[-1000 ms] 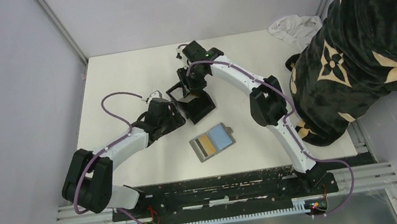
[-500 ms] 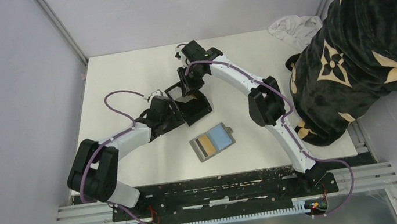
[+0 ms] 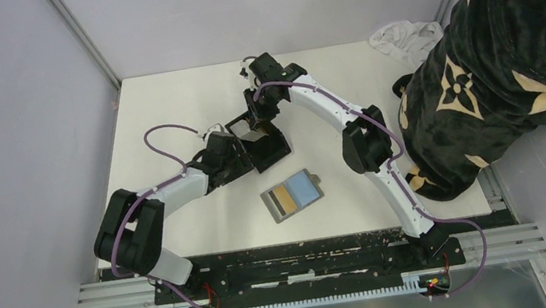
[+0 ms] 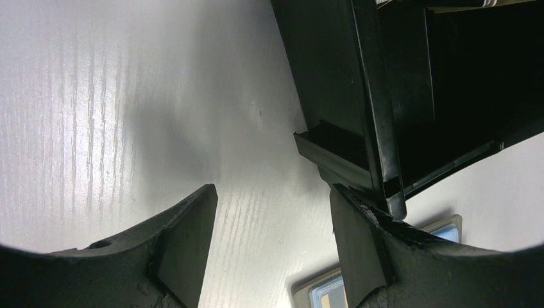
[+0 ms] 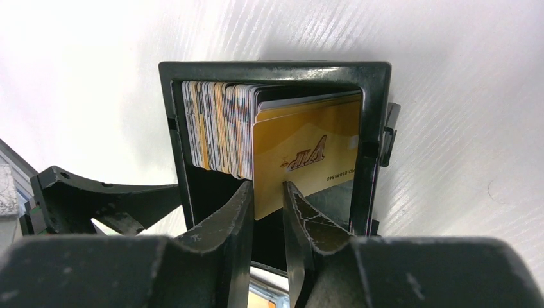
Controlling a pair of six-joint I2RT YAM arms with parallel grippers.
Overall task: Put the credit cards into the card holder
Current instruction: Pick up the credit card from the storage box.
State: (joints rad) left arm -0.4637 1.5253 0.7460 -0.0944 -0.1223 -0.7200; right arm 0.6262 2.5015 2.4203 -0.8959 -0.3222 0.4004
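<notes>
Gold credit card (image 5: pixel 308 151) in card holder (image 5: pixel 276 69), corner between close-set right fingers (image 5: pixel 237 218), grip unclear; left fingers (image 4: pixel 186 244) spread beside holder

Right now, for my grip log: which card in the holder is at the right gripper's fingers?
The gold VIP card, face-on in the holder, shows between the jaws of the right gripper; the other cards stand edge-on, packed beside it.

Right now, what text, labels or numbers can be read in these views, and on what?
"VIP": script, seen upside down, on the gold card standing in the card holder.
Small print line beside it on that card: too blurred to read.
The other cards in the holder and the loose cards in the overhead view: nothing legible.
</notes>
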